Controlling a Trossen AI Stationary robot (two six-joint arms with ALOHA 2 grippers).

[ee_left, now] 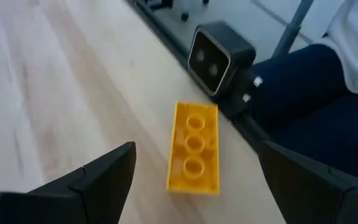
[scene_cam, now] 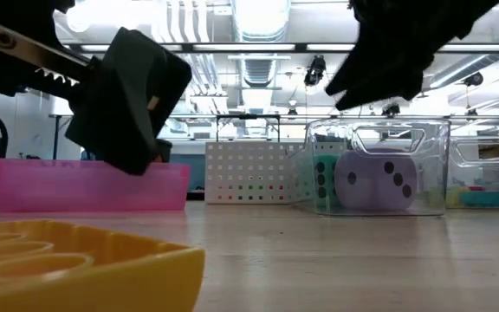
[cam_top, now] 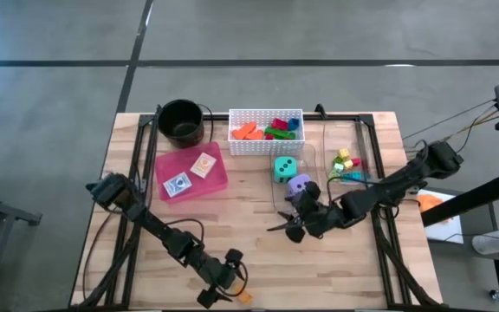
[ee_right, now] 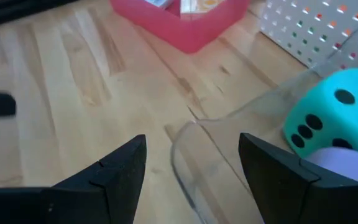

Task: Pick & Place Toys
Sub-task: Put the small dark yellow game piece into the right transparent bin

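Yellow block [ee_left: 193, 148], black-dotted teal die [ee_right: 335, 111]

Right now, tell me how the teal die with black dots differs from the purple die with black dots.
The teal die sits nearer the white perforated basket; the purple die sits nearer the right gripper. In the low view the purple die stands in front, partly hiding the teal one. Both are black-dotted and sit in the same clear plastic bin.

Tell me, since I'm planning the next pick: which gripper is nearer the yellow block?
Left. The left gripper hangs open right over the yellow block at the table's front edge; the right gripper is open farther back, beside the purple die.
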